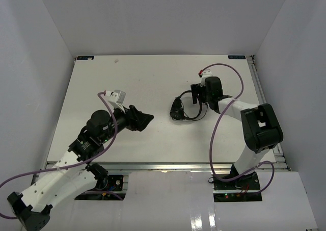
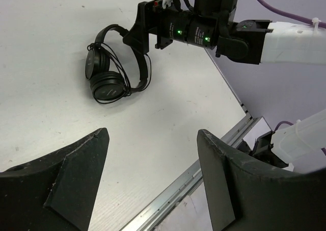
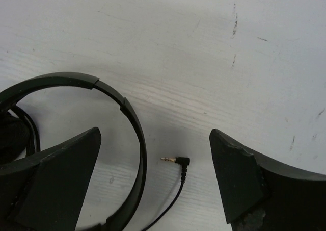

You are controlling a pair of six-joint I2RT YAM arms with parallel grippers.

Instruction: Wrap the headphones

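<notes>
Black headphones (image 1: 179, 110) lay on the white table (image 1: 142, 78) right of centre, thin cord (image 3: 179, 187) looped about them, gold plug (image 3: 173, 160) loose beside the headband (image 3: 133, 124), right gripper (image 3: 154, 134) spread wide above it, gripping nothing, left gripper (image 2: 153, 133) parted and empty, well apart to the left

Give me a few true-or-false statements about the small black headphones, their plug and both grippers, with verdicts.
1. The small black over-ear headphones lie on the white table. True.
2. The left gripper holds them. False: it is open, empty and apart from them.
3. The right gripper is shut on the headphones. False: its jaws stand open, holding nothing.
4. The gold-tipped plug lies on the table beside the curved headband. True.
</notes>
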